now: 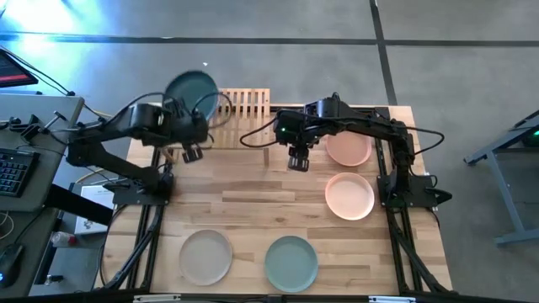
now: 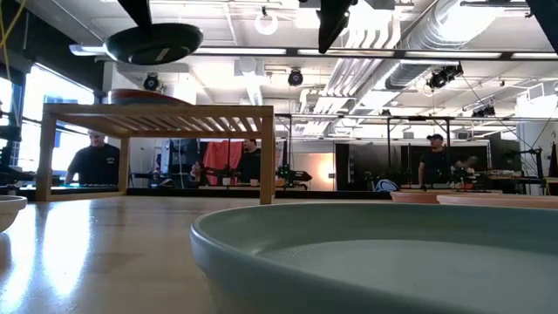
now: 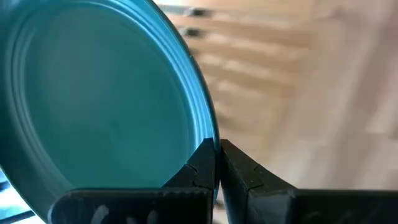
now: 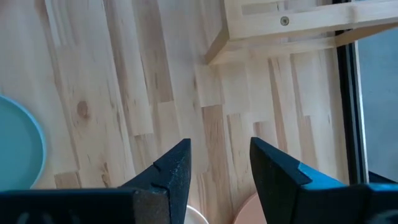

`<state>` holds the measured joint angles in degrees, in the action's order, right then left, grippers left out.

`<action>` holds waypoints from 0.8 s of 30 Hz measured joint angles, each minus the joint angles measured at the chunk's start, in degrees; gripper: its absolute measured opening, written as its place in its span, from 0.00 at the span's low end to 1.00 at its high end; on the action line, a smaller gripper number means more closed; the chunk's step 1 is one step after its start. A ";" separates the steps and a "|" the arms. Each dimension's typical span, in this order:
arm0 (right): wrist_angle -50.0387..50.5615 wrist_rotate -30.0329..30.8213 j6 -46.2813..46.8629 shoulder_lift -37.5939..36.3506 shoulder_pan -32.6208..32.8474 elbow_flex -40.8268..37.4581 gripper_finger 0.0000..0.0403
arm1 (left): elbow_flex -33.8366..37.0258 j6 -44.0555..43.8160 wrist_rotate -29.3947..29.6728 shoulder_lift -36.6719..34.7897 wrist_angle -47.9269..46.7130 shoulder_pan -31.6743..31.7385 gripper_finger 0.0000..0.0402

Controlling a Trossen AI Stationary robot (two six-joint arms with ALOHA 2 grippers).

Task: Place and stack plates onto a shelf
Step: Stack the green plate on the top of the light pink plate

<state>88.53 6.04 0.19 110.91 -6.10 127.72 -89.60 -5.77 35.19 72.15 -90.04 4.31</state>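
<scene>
My left gripper (image 1: pixel 188 111) is shut on a dark teal plate (image 1: pixel 191 88), high over the left end of the slatted wooden shelf (image 1: pixel 246 104). In the low view that plate (image 2: pixel 153 42) hovers above a terracotta plate (image 2: pixel 139 94) lying on the shelf top (image 2: pixel 157 118). My right gripper (image 1: pixel 297 160) hangs open over bare table near the shelf's right leg (image 4: pixel 280 25), pointing down and touching nothing. Two peach plates (image 1: pixel 348 149) (image 1: pixel 349 195) lie flat on the right of the table. A beige plate (image 1: pixel 205 257) and a sage green plate (image 1: pixel 291 263) lie near the near edge. My left gripper pinches the dark teal plate by its rim (image 3: pixel 208 134) between the two fingers (image 3: pixel 199 165). In the low view the arm reaches it from above. The plate is lifted clear and sits about level, well above the shelf.
The shelf stands at the table's far edge, left of centre. The middle of the tabletop (image 1: pixel 253 198) between shelf and near plates is bare wood. A desk with a keyboard (image 1: pixel 13 172) stands left of the table. People sit at benches in the room behind (image 2: pixel 91 157).
</scene>
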 joint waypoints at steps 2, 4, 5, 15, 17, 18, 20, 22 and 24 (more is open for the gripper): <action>-0.45 0.00 0.61 0.00 -0.20 0.00 0.35 | 0.00 4.37 1.46 -0.03 0.01 3.81 0.00; -1.22 -0.04 1.69 0.00 -0.32 0.00 0.35 | 0.00 9.39 1.39 0.10 0.03 8.12 0.00; -1.61 -0.06 2.48 0.00 -0.39 0.00 0.35 | 0.00 11.89 1.30 0.22 0.05 10.25 0.00; -2.66 -0.10 7.50 0.00 -0.41 0.00 0.35 | 0.00 26.03 -7.24 3.06 7.26 26.67 0.00; -2.66 -0.11 8.44 0.00 -0.41 0.00 0.35 | 0.00 26.41 -8.52 4.12 6.99 28.37 0.00; -2.67 -0.12 8.88 0.00 -0.41 0.00 0.35 | 0.00 26.50 -9.68 4.69 6.83 29.15 0.00; -2.66 -0.17 9.60 0.00 -0.41 0.00 0.35 | 0.02 26.52 -10.99 5.46 6.50 30.39 0.00; -2.66 -0.19 10.41 0.00 -0.41 0.00 0.35 | 0.02 26.53 -11.02 6.02 6.14 30.96 0.00; -2.66 -0.19 10.74 0.00 -0.41 0.00 0.35 | 0.02 26.83 -11.55 6.63 6.14 31.40 0.00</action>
<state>85.86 5.85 10.93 110.91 -6.50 127.72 -89.58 21.06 23.65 78.78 -83.90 35.71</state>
